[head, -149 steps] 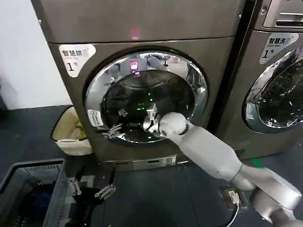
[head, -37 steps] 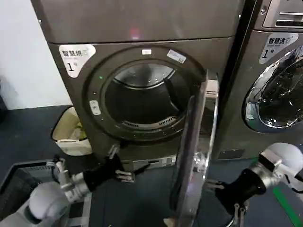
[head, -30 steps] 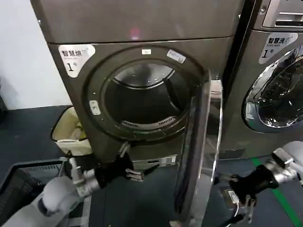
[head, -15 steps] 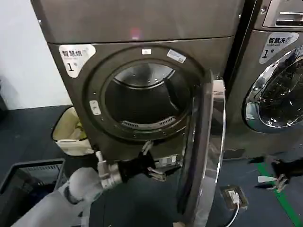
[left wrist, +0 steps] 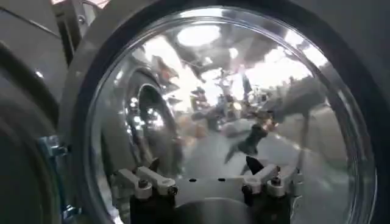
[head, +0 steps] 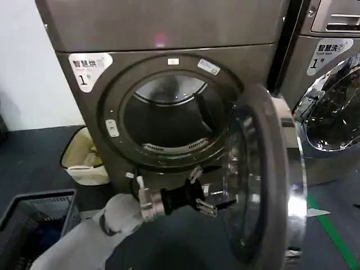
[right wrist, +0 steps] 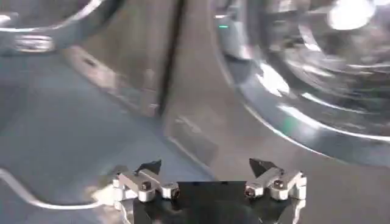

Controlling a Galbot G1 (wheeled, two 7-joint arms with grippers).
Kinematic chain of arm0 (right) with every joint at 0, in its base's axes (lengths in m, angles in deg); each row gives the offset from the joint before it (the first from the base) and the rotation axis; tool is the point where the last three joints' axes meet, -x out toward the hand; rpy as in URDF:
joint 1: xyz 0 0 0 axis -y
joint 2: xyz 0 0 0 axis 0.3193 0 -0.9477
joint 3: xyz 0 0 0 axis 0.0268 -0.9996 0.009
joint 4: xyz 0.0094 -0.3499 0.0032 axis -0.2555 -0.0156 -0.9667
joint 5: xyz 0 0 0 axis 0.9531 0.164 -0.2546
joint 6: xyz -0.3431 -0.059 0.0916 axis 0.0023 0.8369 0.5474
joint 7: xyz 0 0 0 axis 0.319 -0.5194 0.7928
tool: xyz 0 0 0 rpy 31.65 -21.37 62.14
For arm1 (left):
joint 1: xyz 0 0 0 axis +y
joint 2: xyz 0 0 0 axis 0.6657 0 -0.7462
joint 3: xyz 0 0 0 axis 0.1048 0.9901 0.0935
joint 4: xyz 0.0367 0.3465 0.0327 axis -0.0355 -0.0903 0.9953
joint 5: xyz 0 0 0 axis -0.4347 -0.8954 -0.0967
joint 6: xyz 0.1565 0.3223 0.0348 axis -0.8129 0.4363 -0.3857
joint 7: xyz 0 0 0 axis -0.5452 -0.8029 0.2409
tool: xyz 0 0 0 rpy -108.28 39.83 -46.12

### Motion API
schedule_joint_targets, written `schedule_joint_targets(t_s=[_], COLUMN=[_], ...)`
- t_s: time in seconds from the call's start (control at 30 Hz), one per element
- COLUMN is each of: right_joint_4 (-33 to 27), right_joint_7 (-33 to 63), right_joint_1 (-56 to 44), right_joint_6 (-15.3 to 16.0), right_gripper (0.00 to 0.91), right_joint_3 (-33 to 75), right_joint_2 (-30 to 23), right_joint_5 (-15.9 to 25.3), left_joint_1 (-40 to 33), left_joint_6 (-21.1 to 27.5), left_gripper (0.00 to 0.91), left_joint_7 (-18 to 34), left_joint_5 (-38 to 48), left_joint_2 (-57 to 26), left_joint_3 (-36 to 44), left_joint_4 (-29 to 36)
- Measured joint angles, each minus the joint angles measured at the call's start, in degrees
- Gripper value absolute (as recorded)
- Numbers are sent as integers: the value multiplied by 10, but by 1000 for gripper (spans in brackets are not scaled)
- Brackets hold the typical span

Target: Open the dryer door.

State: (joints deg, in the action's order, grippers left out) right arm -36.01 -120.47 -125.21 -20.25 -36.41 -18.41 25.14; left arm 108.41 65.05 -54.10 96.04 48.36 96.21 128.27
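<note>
The dryer (head: 169, 28), brown-grey with a white "1" label (head: 90, 64), stands with its drum opening (head: 169, 118) exposed. The dryer door (head: 264, 169) is swung out to the right, its pale inner rim and glass facing the opening and its chrome ring (head: 296, 191) on the far side. My left gripper (head: 205, 192) reaches in from the lower left, open and holding nothing, close to the door's inner window (left wrist: 231, 91); I cannot tell if it touches. The left gripper (left wrist: 203, 165) faces that glass. My right gripper (right wrist: 205, 165) is open and empty, low beside the neighbouring machine.
The neighbouring grey machine (head: 332, 112) with its own chrome door (right wrist: 317, 91) stands right of the open door. A dark laundry basket (head: 34, 219) sits at the lower left and a pale bin (head: 81, 160) beside the dryer. A green line (head: 332, 230) marks the dark floor.
The door has swung further open to the right. My left gripper has moved right, following the door's inner side. The right gripper has gone out of the head view.
</note>
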Motion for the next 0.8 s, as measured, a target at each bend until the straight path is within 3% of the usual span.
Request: schedule_joint_targets(t_s=[0.13,0.43,0.67,0.8], right_joint_4=[5,52,101,133], right_joint_7=[59,175,222,251], right_joint_1=[-80,-259,-364,-401], right_joint_6=[14,66,58,74], right_gripper=[907,907,907,907], right_joint_3=[90,312,441,491], right_joint_2=[-23,-108,-184,-228], right_joint_5=[42,96,117,126], left_joint_1=[-13,-47,-78,-93], left_joint_6=[-1,-11,-34,-47], left_gripper=[907,907,907,907], left_joint_7=[3,32,69,75], left_joint_5=[-15,-54,-99,-117], left_joint_2=[18,69,118,150], left_joint_3=[17,60,94,109], left_joint_4=[-10,-41,-80,-108])
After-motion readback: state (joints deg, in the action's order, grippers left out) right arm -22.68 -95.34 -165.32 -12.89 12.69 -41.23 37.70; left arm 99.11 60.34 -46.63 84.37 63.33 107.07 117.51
